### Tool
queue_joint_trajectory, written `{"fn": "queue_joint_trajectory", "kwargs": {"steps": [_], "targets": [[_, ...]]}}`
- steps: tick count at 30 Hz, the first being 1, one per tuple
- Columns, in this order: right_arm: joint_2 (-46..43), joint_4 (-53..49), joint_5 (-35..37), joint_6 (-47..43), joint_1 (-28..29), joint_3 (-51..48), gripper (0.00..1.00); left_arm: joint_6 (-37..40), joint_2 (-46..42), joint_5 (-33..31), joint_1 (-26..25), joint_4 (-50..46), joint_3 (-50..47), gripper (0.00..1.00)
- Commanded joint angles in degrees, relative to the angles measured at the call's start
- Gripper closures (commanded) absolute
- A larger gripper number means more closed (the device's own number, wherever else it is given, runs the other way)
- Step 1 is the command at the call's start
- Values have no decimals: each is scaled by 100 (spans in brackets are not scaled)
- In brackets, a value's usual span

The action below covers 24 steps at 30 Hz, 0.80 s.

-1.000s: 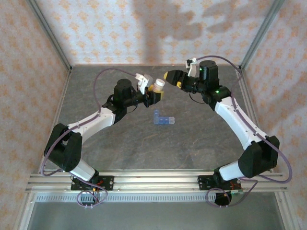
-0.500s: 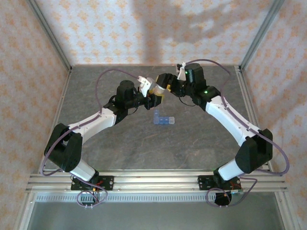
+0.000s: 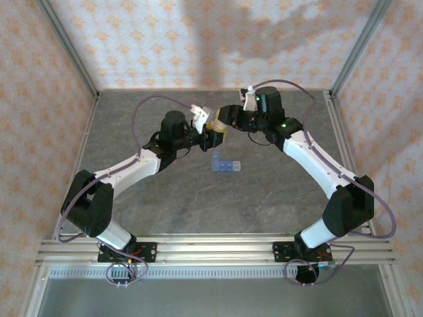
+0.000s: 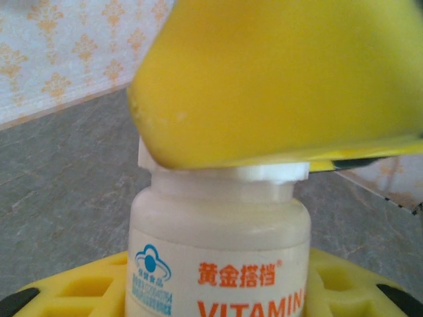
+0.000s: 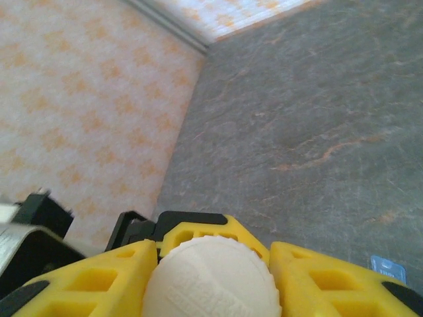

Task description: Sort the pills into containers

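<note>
A white vitamin bottle [image 4: 218, 251] with orange lettering stands upright in my left gripper [image 4: 218, 294], which is shut on its body, held above the table [image 3: 132, 132]. My right gripper [image 5: 211, 287] comes from the right and is part open round the bottle's ribbed white cap [image 5: 211, 274], a yellow finger [image 5: 92, 284] on each side. From above, both grippers meet at the bottle [image 3: 215, 124]. The containers [image 3: 225, 165], a small blue translucent strip, lie on the table just in front of them. The pills are out of view.
The grey table is walled by patterned panels and metal posts [image 3: 69, 53]. A corner of the blue strip [image 5: 388, 269] shows low at the right of the right wrist view. Open floor lies in front of the strip.
My right gripper has swung left to the bottle and partly closed round its cap. The left arm and the bottle have stayed in place.
</note>
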Motion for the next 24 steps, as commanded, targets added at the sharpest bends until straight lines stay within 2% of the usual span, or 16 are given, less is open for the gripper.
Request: {"fn": "queue_joint_trajectory", "kwargs": {"steps": [1, 3, 6, 7, 9, 12, 16, 21, 24], "targets": [[-73, 505, -1178, -750, -384, -233, 50, -605, -84, 537, 126, 758, 64, 100], [-33, 688, -1576, -737, -539, -296, 47, -994, -73, 719, 175, 1149, -4, 100], [-63, 552, -1495, -728, -581, -226, 45, -1091, -98, 735, 186, 1234, -16, 100], [-82, 525, -1444, -692, -580, -214, 41, -1061, -107, 713, 185, 1204, -24, 100], [-208, 660, -1287, -485, -583, -299, 27, -905, -141, 654, 185, 1020, -28, 100], [-537, 779, -790, -207, -590, -494, 17, -570, -199, 508, 184, 653, -26, 100], [-829, 865, -215, 291, -592, -701, 14, -205, -262, 303, 178, 272, -8, 100], [-774, 686, 401, 890, -548, -706, 13, 204, -301, 93, 159, -113, 37, 100], [-654, 615, 489, 929, -438, -642, 13, 373, -293, 1, 123, -278, 71, 100]]}}
